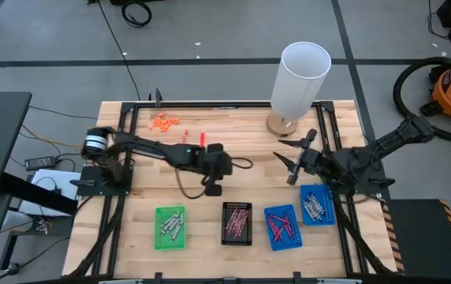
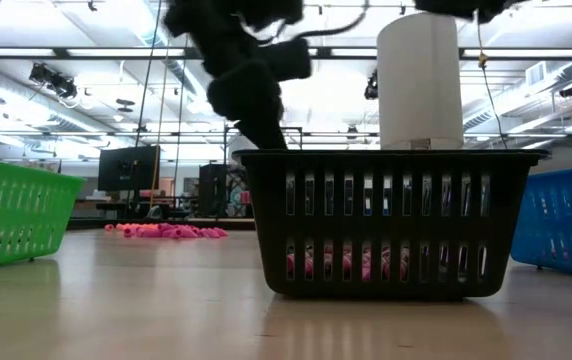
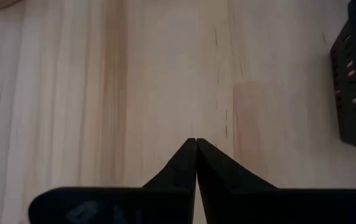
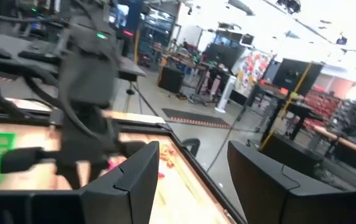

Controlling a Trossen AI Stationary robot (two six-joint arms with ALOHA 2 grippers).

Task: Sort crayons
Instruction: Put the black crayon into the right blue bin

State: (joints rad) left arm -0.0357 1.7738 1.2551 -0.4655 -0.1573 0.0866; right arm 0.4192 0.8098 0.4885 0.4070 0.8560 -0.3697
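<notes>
Loose crayons [image 1: 165,122] lie in a small orange-pink pile on the wooden table's far left part; the low view shows this crayon pile [image 2: 166,230] too. Several pink-red crayons lie near it. More crayons lie in the green tray [image 1: 170,227], the black tray [image 1: 236,223] and two blue trays [image 1: 282,227] [image 1: 317,205] along the near edge. My left gripper [image 1: 212,191] [image 3: 195,143] hangs shut above bare wood, just beyond the black tray [image 3: 355,81], with nothing visible between its fingers. My right gripper [image 1: 285,154] [image 4: 193,177] is open at mid-right, above the table.
A tall white cylinder [image 1: 300,79] on a round base stands at the far right of the table. Black frame rails [image 1: 123,205] run along both sides. Bare wood lies between the loose crayons and the row of trays.
</notes>
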